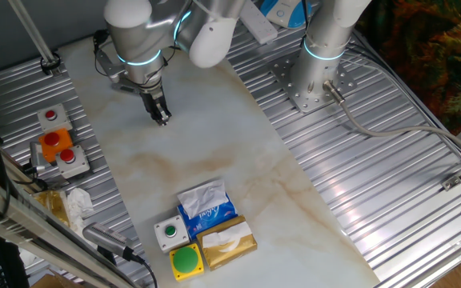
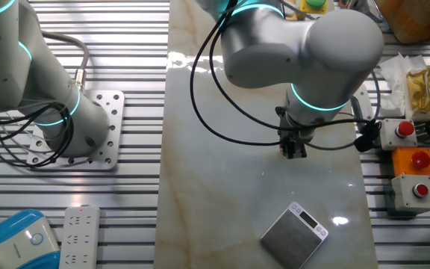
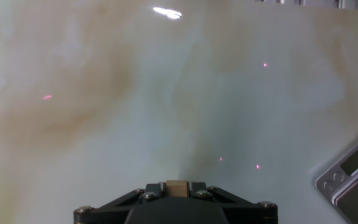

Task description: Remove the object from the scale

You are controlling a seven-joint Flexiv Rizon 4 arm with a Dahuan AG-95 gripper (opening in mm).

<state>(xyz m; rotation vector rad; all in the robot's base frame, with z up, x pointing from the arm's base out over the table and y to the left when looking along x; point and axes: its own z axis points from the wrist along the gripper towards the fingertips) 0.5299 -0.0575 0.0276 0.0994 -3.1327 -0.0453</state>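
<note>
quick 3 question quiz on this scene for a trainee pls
1. True or false: the object is lying on the scale.
2. Pick one. In the other fixed view, the hand is: A) pressed onto the scale's plate, B) over the bare marble table, apart from the scale, C) over the red buttons.
3. Fill in: the big round button beside the yellow-brown tissue box is ____.

Key:
1. False. The hand view shows a small tan piece pinched between the fingers, and the scale's plate looks bare.
2. B
3. green
</note>
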